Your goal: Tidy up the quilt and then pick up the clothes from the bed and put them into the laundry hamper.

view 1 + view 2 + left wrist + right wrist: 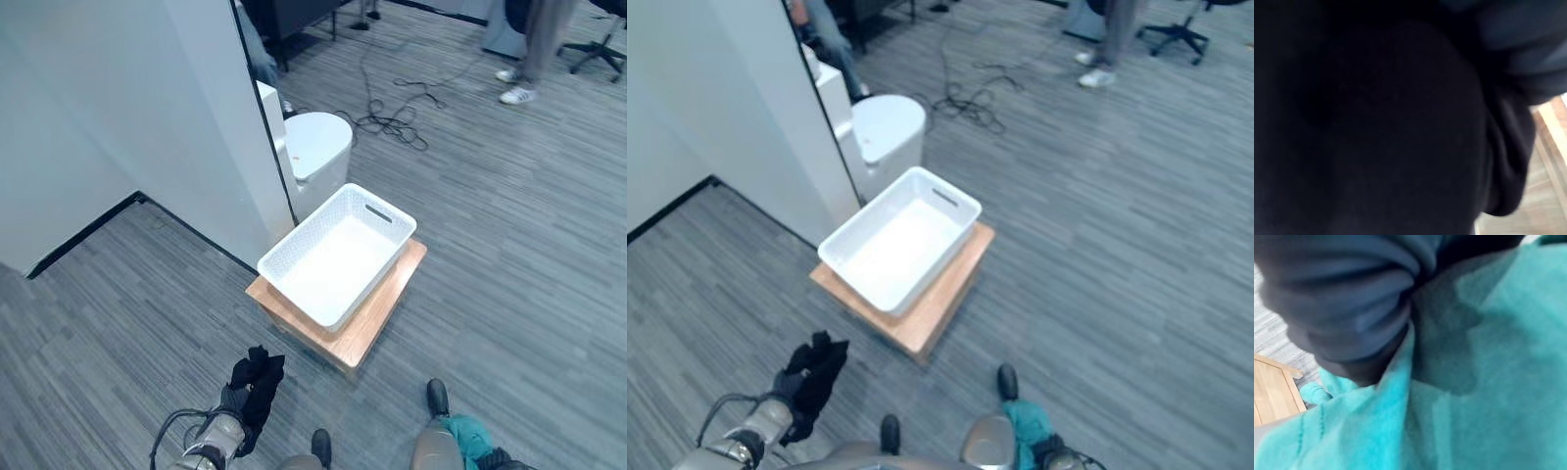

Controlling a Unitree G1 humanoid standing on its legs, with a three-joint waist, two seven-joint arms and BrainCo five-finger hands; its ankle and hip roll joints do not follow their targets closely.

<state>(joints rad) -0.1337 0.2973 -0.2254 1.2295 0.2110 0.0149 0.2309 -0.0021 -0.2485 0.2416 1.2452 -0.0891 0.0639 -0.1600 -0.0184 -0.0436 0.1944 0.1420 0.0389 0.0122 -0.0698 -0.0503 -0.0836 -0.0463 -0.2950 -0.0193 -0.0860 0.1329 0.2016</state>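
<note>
A white perforated laundry hamper (304, 223) stands on a low wooden stand (377, 318) on the floor ahead of me; nothing shows inside it. My left hand (233, 406) is low at the near left, with a black garment (257, 380) bunched over it and hanging off the floor. That black garment (1376, 122) fills the space in front of the left wrist camera. My right hand (1053, 450) is at the near right edge with a teal garment (1027, 423) draped on it. In the right wrist view the teal garment (1474, 382) lies right against the camera.
A white partition wall (147, 117) rises at the left, just behind the hamper. Beside it stands a white toilet. Loose cables (392, 117) lie on the grey plank floor farther off. A person's legs (519, 83) and an office chair (598, 49) are at the far right.
</note>
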